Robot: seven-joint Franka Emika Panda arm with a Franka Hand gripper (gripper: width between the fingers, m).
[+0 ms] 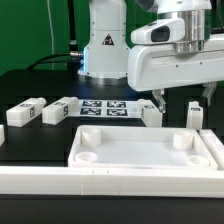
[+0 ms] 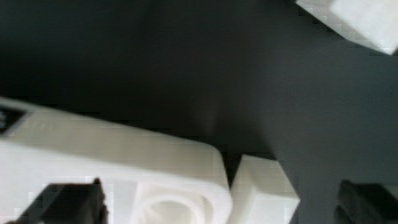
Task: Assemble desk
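The white tabletop (image 1: 150,152) lies rim up in the middle of the black table, its corner sockets showing. My gripper (image 1: 184,100) hangs open over its far corner on the exterior view's right. A white leg (image 1: 194,115) lies just beyond that corner, not between my spread fingers, untouched. In the wrist view my gripper (image 2: 217,205) straddles the tabletop corner socket (image 2: 169,200) and the end of the white side rail next to the corner. Another leg (image 1: 150,112) lies behind the tabletop; a white leg (image 2: 356,25) also shows in the wrist view. Two more legs (image 1: 27,112) (image 1: 60,110) lie at the left.
The marker board (image 1: 105,108) lies flat behind the tabletop, in front of the robot base (image 1: 105,50). The long white border rail (image 1: 100,185) runs along the front. A white piece (image 1: 3,135) is cut off at the left edge.
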